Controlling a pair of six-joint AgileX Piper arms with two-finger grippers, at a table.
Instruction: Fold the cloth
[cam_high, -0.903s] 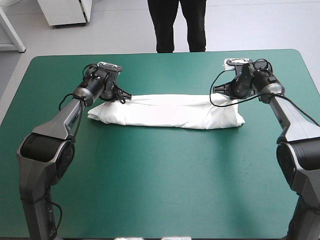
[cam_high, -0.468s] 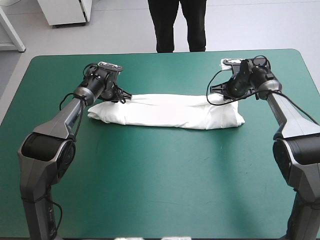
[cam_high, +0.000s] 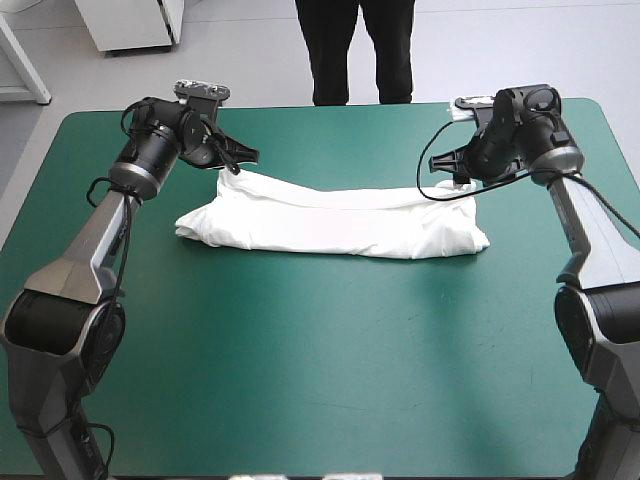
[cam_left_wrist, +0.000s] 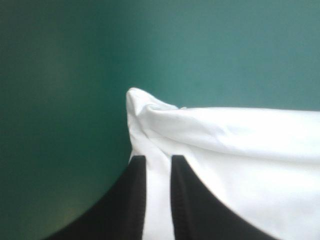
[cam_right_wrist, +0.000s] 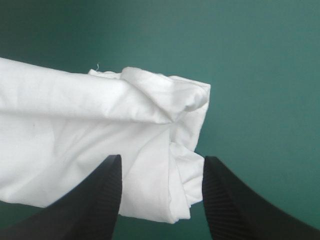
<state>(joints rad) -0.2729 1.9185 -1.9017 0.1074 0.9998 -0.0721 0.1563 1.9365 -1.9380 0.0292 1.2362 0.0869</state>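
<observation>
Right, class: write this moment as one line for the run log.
task: fold T-shirt | left fingers: slightly open above its left end, raised | right fingers: open at its right end

Teal-green table (cam_high: 320, 390); pale grey floor (cam_high: 500, 50) beyond; white cabinet (cam_high: 130, 22) far left.

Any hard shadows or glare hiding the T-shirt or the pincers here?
High view: even light, only faint soft shadows on the teal-green cover along the T-shirt's near edge; no glare. Left wrist view: the cover darkens to one side of the left pincer, while the T-shirt between its fingers shows bright. Right wrist view: light shading in the T-shirt's folds; the right pincer is unobscured.
</observation>
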